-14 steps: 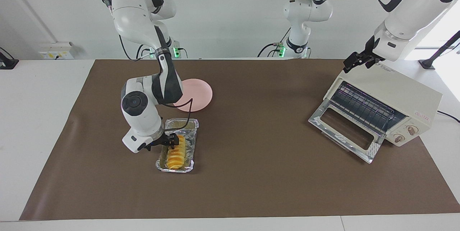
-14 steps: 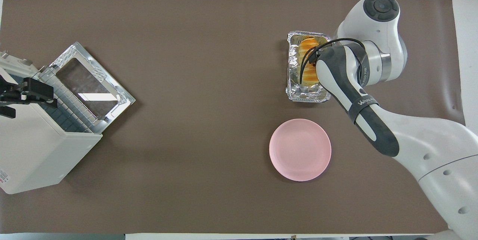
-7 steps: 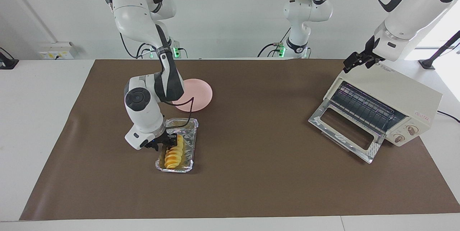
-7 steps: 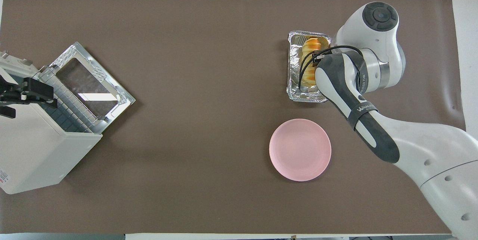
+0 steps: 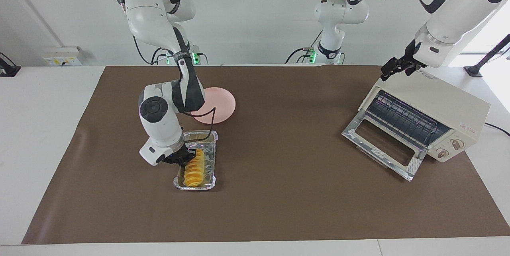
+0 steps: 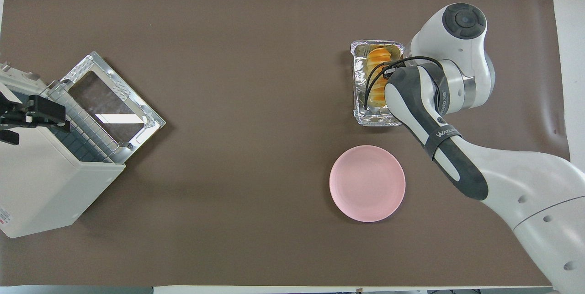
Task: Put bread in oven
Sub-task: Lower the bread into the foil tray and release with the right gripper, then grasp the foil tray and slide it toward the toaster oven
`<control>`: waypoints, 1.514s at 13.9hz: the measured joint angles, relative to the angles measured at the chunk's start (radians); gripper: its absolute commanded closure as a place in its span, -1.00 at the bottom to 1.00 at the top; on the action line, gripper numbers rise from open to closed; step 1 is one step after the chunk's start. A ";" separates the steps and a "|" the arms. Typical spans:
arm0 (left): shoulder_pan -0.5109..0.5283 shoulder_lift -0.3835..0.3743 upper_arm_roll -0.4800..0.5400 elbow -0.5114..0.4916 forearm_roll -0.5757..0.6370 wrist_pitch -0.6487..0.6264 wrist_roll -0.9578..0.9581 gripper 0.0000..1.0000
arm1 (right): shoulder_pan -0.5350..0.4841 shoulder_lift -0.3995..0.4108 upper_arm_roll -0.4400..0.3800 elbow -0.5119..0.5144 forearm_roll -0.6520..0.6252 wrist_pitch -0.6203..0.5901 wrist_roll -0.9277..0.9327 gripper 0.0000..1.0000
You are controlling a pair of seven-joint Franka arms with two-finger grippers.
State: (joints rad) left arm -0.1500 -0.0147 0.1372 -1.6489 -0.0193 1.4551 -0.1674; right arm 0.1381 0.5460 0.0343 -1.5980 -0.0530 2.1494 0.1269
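The yellow-orange ridged bread [image 5: 193,170] lies lengthwise in a crinkled foil tray [image 5: 211,148] toward the right arm's end of the table. My right gripper [image 5: 186,157] is down in the tray, shut on its foil side. In the overhead view its wrist covers the fingers, and only part of the bread [image 6: 377,60] shows. The cream-white oven [image 5: 438,104] stands at the left arm's end, its glass door [image 5: 378,144] dropped open and the wire rack showing. My left gripper [image 5: 392,69] hangs open over the oven's top, holding nothing.
A round pink plate [image 5: 221,106] lies on the brown mat, nearer the robots than the foil tray. The oven's open door [image 6: 114,97] juts out over the mat toward the table's middle. A third arm stands at the back.
My right gripper's fingers have closed on the foil tray, and its wrist has shifted slightly over the tray. The left arm has stayed still.
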 measured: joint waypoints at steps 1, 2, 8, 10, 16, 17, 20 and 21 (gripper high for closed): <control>0.000 0.000 0.000 0.000 0.000 0.000 0.000 -1.00 | 0.000 0.000 0.000 0.001 0.003 0.000 0.000 1.00; 0.000 0.000 0.000 0.000 0.000 0.000 0.000 -1.00 | 0.000 -0.001 0.000 0.007 0.009 -0.006 0.000 1.00; 0.000 0.000 0.000 0.000 0.000 0.000 0.000 -1.00 | 0.023 -0.004 0.011 0.188 0.101 -0.248 0.026 1.00; 0.000 0.000 0.000 0.000 0.000 0.000 0.000 -1.00 | 0.075 -0.006 0.014 0.257 0.117 -0.309 0.111 1.00; 0.000 0.000 0.000 0.000 0.000 0.000 0.000 -1.00 | 0.333 0.003 0.018 0.335 0.177 -0.297 0.425 1.00; 0.000 0.000 0.000 0.000 0.000 0.000 0.000 -1.00 | 0.362 0.011 0.018 0.335 0.177 -0.270 0.442 1.00; 0.000 0.000 0.000 0.000 0.000 0.000 0.000 -1.00 | 0.409 0.057 0.017 0.325 0.178 -0.173 0.462 1.00; 0.000 0.000 0.000 0.000 0.000 0.000 0.000 -1.00 | 0.414 0.072 0.017 0.314 0.179 -0.137 0.462 1.00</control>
State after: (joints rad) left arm -0.1500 -0.0147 0.1372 -1.6489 -0.0193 1.4552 -0.1674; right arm 0.5516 0.6176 0.0517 -1.2843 0.1259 2.0124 0.5894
